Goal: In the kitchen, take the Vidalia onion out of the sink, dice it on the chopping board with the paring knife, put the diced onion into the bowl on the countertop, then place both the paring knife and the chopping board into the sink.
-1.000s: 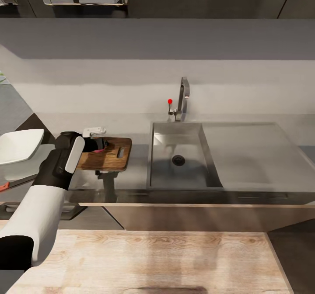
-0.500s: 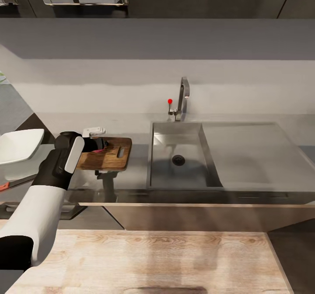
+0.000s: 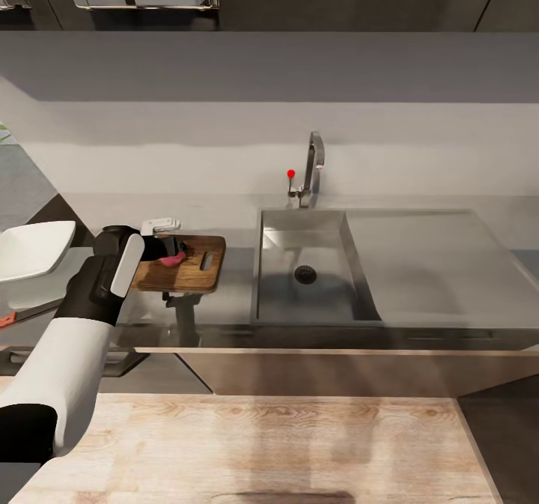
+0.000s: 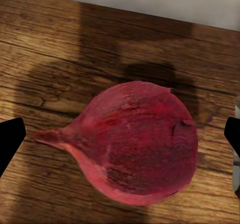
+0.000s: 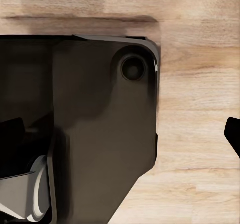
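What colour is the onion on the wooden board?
The onion is dark reddish-purple, with a pinker stem tip. The left wrist view shows it best.

One red onion (image 4: 137,146) is lying on one wooden chopping board (image 3: 196,272), and one white bowl (image 3: 30,249) is sitting on the countertop (image 3: 224,223) to the board's left. One steel sink (image 3: 307,272) is showing one round drain (image 3: 305,275) and one chrome tap (image 3: 314,163) with one red-tipped lever (image 3: 291,174). One white-and-black arm (image 3: 82,317) is reaching over the board.
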Robot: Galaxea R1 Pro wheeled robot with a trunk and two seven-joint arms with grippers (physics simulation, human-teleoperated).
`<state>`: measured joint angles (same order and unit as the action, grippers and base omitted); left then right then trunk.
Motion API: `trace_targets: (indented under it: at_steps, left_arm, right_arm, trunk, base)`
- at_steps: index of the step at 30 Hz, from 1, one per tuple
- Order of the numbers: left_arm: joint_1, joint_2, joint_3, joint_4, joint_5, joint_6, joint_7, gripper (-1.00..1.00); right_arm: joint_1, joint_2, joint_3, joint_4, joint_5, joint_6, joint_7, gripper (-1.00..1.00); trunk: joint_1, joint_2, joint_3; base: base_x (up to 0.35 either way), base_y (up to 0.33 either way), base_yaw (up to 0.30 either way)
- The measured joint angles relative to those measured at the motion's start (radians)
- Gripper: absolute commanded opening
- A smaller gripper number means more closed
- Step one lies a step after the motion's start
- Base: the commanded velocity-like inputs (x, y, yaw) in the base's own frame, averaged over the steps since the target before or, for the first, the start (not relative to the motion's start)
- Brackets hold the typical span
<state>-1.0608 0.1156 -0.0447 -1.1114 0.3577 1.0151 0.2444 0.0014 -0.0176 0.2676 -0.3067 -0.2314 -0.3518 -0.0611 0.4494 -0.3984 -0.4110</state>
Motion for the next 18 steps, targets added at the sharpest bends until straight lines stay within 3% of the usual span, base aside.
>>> trace_targets:
  at_steps: [18]
  left_arm:
    - [0.000,0.002,0.000,-0.012,0.000,0.001,0.000,1.00]
  right_arm:
    - [0.000,0.000,0.000,0.000,-0.001,-0.001,-0.001,1.00]
  trunk:
    - [0.000,0.000,0.000]
  base:
    - [-0.022,0.000,0.000]
